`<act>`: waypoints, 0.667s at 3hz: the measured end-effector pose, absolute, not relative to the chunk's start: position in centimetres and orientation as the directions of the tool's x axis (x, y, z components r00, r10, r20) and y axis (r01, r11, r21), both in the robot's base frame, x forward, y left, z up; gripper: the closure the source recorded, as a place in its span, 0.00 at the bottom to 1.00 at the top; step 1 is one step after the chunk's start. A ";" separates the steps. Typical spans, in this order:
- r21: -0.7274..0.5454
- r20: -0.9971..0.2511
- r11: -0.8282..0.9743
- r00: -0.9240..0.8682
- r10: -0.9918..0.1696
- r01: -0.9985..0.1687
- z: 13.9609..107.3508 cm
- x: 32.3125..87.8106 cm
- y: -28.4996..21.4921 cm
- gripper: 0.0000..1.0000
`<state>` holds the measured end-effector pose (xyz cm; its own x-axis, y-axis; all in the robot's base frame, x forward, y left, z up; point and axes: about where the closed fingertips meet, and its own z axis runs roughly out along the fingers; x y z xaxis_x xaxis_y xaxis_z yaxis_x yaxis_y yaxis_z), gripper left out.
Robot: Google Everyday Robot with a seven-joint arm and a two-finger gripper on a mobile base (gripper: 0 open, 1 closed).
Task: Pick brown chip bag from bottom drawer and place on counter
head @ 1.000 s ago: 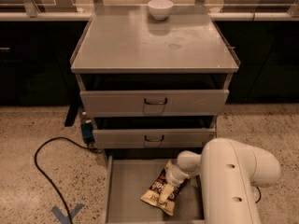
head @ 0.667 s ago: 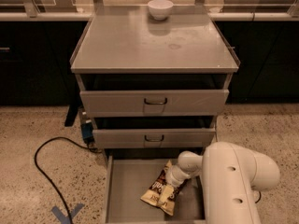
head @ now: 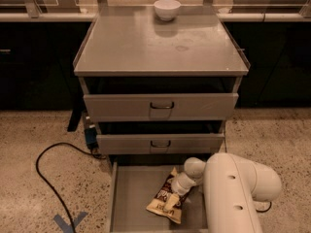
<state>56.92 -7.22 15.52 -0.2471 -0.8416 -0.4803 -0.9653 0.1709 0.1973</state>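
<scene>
Slippage is the main worry: the brown chip bag (head: pixel 165 204) looks thin and crinkly, and a shallow pinch on one end could let it slide free on the lift to the counter (head: pixel 160 47). The gripper (head: pixel 178 188) sits at the bag's upper right end, inside the bottom drawer (head: pixel 132 191) — open or clamped cannot be told. The bag lies askew on the drawer floor — dark brown middle, cream ends.

high camera looks down at cabinet (head: pixel 160 106), pincer (head: pixel 173 199) in bottom drawer (head: pixel 132 194).
</scene>
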 end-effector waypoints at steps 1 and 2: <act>0.198 -0.481 0.170 -0.247 -0.841 -0.965 15.5 57.0 -7.2 0.43; 0.198 -0.481 0.170 -0.247 -0.841 -0.965 15.5 57.0 -7.2 0.64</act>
